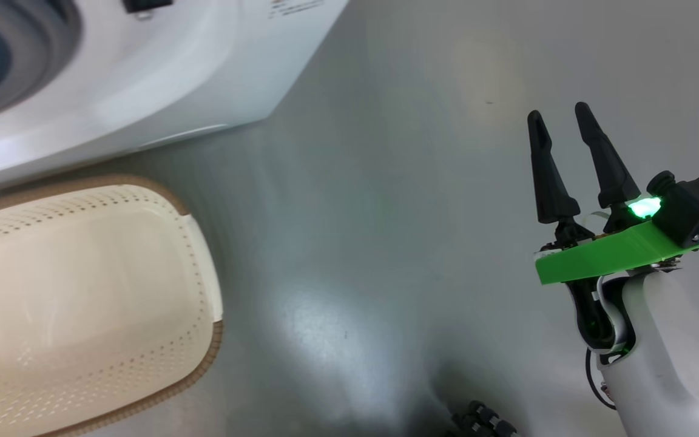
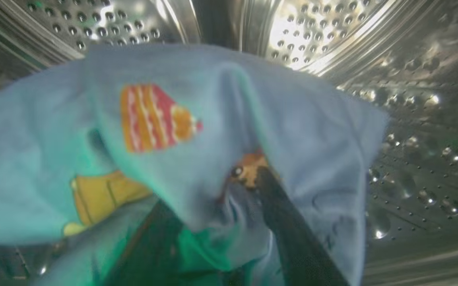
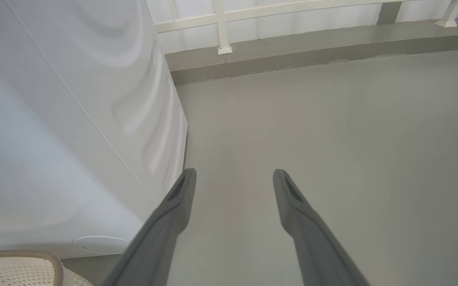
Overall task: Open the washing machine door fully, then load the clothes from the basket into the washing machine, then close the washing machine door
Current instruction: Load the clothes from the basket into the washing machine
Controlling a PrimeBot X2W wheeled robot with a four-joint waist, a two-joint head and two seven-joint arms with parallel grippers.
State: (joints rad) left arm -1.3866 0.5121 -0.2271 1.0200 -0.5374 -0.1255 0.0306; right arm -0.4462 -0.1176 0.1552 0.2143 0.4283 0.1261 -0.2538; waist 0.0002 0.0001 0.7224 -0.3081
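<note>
In the left wrist view a light blue garment of the clothes (image 2: 300, 131), with orange and red patches, lies draped over my left gripper (image 2: 213, 190) inside the washing machine's perforated steel drum (image 2: 312, 35). The two dark fingers (image 2: 292, 234) stand apart under the fabric, and the left one's tip is covered. The cream basket (image 1: 204, 291) sits on the floor before the white washing machine (image 1: 173, 73), and its inside looks bare. My right gripper (image 1: 559, 111) hangs open over the floor, to the right of the machine. The washing machine door is out of view.
Grey floor (image 1: 386, 212) spreads between the basket and my right arm. In the right wrist view the open right gripper (image 3: 235, 171) points along the machine's white side (image 3: 74, 139) toward a low ledge with white railing (image 3: 292, 51); the basket's rim (image 3: 34, 254) shows at bottom left.
</note>
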